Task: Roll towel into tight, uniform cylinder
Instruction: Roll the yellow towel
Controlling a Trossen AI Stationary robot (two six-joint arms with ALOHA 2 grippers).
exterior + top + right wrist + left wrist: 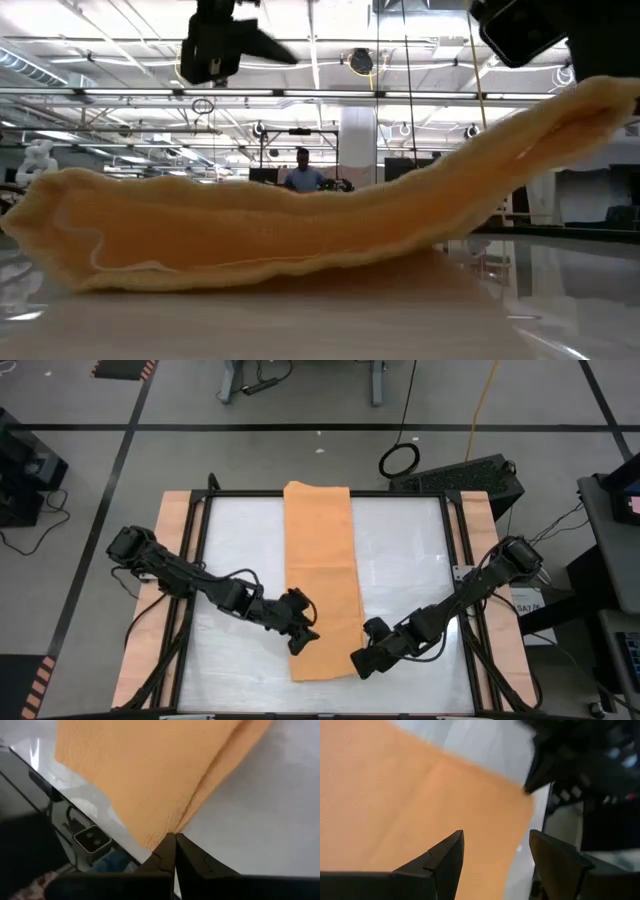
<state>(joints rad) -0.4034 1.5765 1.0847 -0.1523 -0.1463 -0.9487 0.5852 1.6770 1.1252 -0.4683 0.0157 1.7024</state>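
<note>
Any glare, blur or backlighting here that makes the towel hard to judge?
High view: the towel reads clearly, with mild sheen on the white table. Low view: bright ceiling lights behind it, yet its near edge stays readable. Left wrist view: soft and blurred; open left end effector over the cloth. Right wrist view: sharper; shut right end effector at a towel corner, bright reflection on the table.

Legible text, labels, brands, numbers, signs: none. A white label (527, 600) on the table frame at 3 o'clock carries dark print, too small to read. The towel (320, 575) bears no readable marking in any view.
</note>
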